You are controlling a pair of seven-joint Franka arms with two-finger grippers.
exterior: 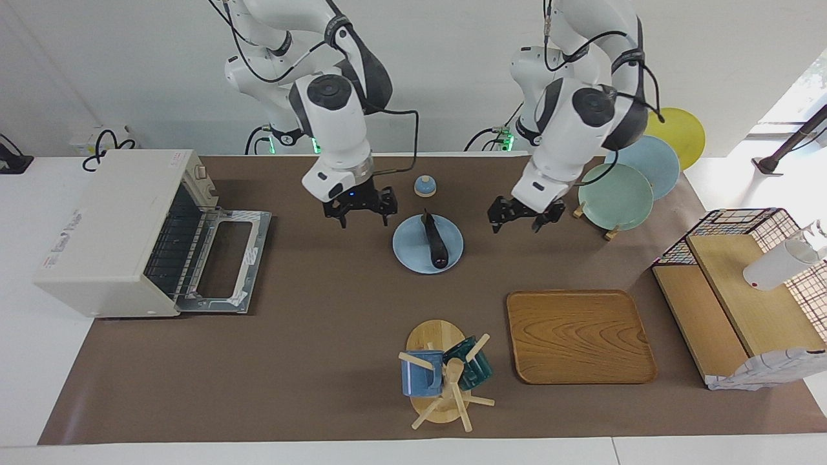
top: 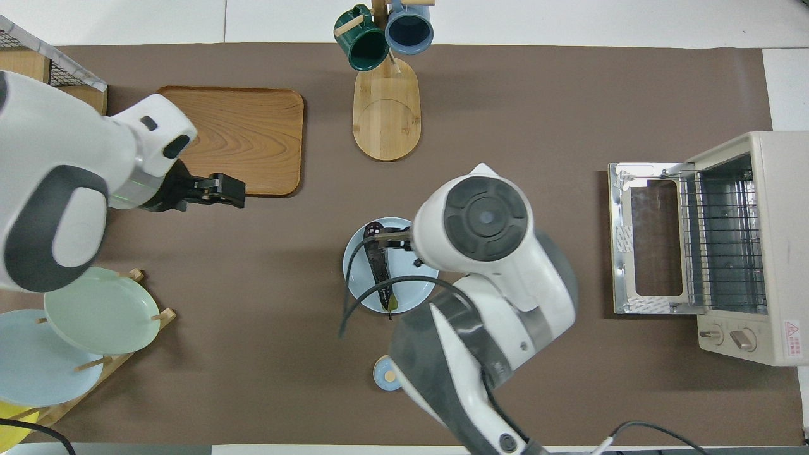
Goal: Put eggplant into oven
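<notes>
Two grippers hang open and empty over the bench, one to either side of the pale blue plate (exterior: 413, 253) where the eggplant (exterior: 434, 241) lies: the right gripper (exterior: 359, 208) over the edge of the plate toward the oven (exterior: 110, 226), the left gripper (exterior: 521, 216) over the mat beside the plate toward the plate rack (exterior: 617, 194). Nothing is grasped, so the step in hand looks like the pick. To do it well, I would bring the right gripper over the middle of the plate, turn its fingers across the eggplant's narrow width near mid-length, and descend squarely so the glossy skin does not slip or roll against the plate. The oven's door is dropped flat and the wire rack bare, well apart from the plate. The eggplant is slim, long and shiny purple-black, lying lengthwise on the plate, stem end toward the robots.
</notes>
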